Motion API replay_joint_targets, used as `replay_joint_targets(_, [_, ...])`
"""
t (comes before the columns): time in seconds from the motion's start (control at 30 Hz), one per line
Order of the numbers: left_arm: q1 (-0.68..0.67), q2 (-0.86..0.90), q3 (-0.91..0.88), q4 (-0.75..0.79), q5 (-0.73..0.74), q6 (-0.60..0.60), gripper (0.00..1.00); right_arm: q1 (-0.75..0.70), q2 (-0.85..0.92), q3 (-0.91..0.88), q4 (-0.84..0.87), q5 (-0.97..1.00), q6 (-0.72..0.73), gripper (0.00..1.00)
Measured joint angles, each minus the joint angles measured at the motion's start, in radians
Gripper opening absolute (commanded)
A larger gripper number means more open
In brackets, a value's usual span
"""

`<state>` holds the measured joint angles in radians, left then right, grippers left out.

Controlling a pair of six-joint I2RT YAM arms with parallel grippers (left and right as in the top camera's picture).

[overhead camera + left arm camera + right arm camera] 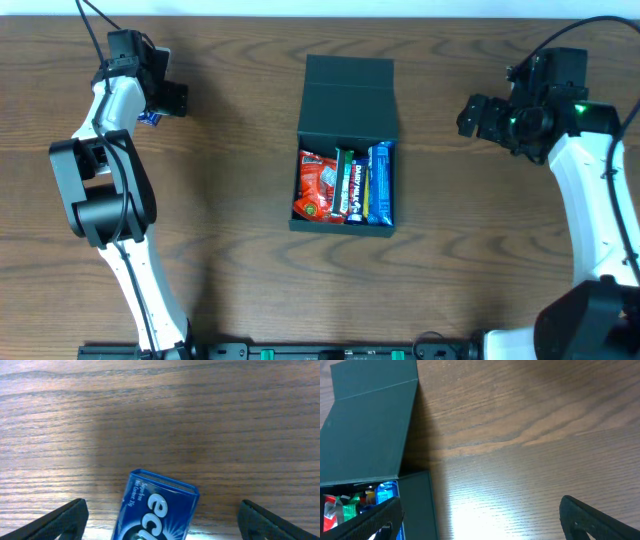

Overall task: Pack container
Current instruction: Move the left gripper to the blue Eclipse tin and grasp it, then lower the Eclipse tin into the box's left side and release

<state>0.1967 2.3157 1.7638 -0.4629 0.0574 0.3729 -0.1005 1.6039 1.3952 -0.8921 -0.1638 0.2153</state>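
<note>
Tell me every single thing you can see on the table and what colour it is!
table: one, brown wood, under everything
container: one, dark teal-black, middle of the table, lid flipped open toward the far edge
snack packets: several, red, dark green and blue, side by side inside the container
gum pack: one, blue, lying on the table at the far left
left fingers: two, black, open on either side of the gum pack, not touching it
right fingers: two, black, open, holding nothing, right of the container

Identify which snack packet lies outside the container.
The blue gum packet, lying on the table below the left gripper. The others sit inside the container.
</note>
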Motion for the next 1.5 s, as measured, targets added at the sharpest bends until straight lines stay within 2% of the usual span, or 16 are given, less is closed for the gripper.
replay_joint_targets(0.37, [0.019,0.0,0.0,-0.025,0.049,0.002,1.0,0.0,0.0,0.0,0.0,0.0,0.0,0.99])
replay_joint_targets(0.4, [0.022,0.0,0.0,-0.028,0.049,0.002,0.95,0.0,0.0,0.0,0.0,0.0,0.0,0.99])
replay_joint_targets(0.57, [0.04,0.0,-0.006,-0.027,0.063,0.006,0.93,0.0,0.0,0.0,0.0,0.0,0.0,0.99])
replay_joint_targets(0.77, [0.043,0.0,-0.007,-0.027,0.071,0.013,0.73,0.0,0.0,0.0,0.0,0.0,0.0,0.99])
replay_joint_targets(0.97, [0.043,0.0,-0.008,-0.03,0.071,0.017,0.64,0.0,0.0,0.0,0.0,0.0,0.0,0.99])
replay_joint_targets(1.03, [0.043,0.0,-0.008,-0.031,0.071,0.013,0.57,0.0,0.0,0.0,0.0,0.0,0.0,0.99])
replay_joint_targets(1.5, [0.043,0.0,-0.008,-0.035,0.071,-0.051,0.39,0.0,0.0,0.0,0.0,0.0,0.0,0.99])
